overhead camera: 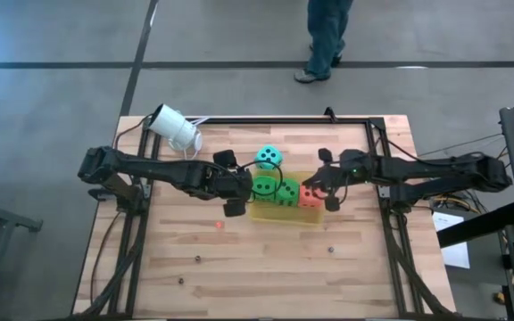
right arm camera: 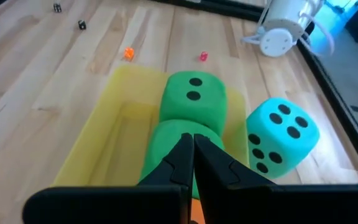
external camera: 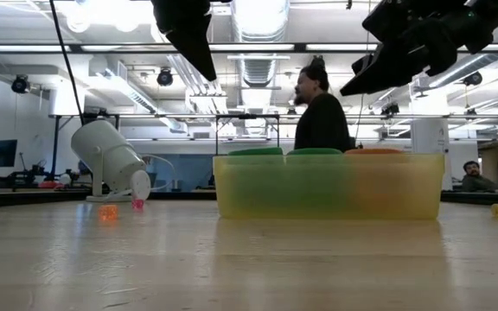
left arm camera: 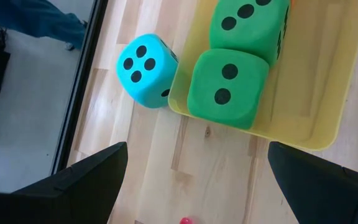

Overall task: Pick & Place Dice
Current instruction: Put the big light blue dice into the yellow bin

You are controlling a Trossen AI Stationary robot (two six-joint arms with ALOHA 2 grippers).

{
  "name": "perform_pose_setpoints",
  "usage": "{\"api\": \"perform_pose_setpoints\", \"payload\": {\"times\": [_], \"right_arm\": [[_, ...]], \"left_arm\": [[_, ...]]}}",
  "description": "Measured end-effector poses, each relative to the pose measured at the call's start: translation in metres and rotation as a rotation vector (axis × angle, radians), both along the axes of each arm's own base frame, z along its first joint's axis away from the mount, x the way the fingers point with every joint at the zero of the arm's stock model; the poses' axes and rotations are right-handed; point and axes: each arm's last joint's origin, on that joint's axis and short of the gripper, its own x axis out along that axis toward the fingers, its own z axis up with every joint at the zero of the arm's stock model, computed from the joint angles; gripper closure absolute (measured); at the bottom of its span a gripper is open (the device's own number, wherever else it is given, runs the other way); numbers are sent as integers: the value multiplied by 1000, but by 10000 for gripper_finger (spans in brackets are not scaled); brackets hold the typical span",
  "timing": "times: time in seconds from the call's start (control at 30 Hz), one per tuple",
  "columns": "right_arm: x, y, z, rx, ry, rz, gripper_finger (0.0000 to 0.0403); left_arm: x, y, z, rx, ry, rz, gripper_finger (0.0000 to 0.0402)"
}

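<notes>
**Three dice binned, teal die still outside**

The yellow tray (overhead camera: 286, 217) sits mid-bench and serves as the landmark. Inside it lie two green dice (overhead camera: 275, 189) side by side, with the red die (overhead camera: 310, 196) at the tray's end nearest the right arm. They are packed in a row, with an empty strip of tray beside them. The teal die (overhead camera: 269, 158) rests on the bench just beyond the tray's far wall, touching or nearly touching it, near the green pair. By my reading it is the one piece left to place.

The left hand (overhead camera: 236, 190) hangs above the bench beside the tray's end, released and empty, fingers spread wide. From its wrist camera the teal die (left arm camera: 145, 63) and the nearer green die (left arm camera: 227, 87) both lie ahead, which suits an approach to the teal one.

The right hand (overhead camera: 330, 186) hovers over the red end of the tray, clenched on nothing, likely parked out of the way.

A white camera (overhead camera: 173, 128) lies tipped well off from the tray, towards the left arm's far corner.
</notes>
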Motion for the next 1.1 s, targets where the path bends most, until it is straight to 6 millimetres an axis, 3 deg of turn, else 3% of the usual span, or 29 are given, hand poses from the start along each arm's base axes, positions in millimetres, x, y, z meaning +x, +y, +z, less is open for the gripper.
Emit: {"api": "perform_pose_setpoints", "payload": {"times": [0.83, 1.1], "right_arm": [[-10, -1, 10, -30, -42, -50, 394], [-11, -1, 9, -32, -31, -49, 394]], "left_arm": [[2, 21, 1, -22, -37, 104, 11], [10, 30, 5, -44, -143, 151, 11]]}}
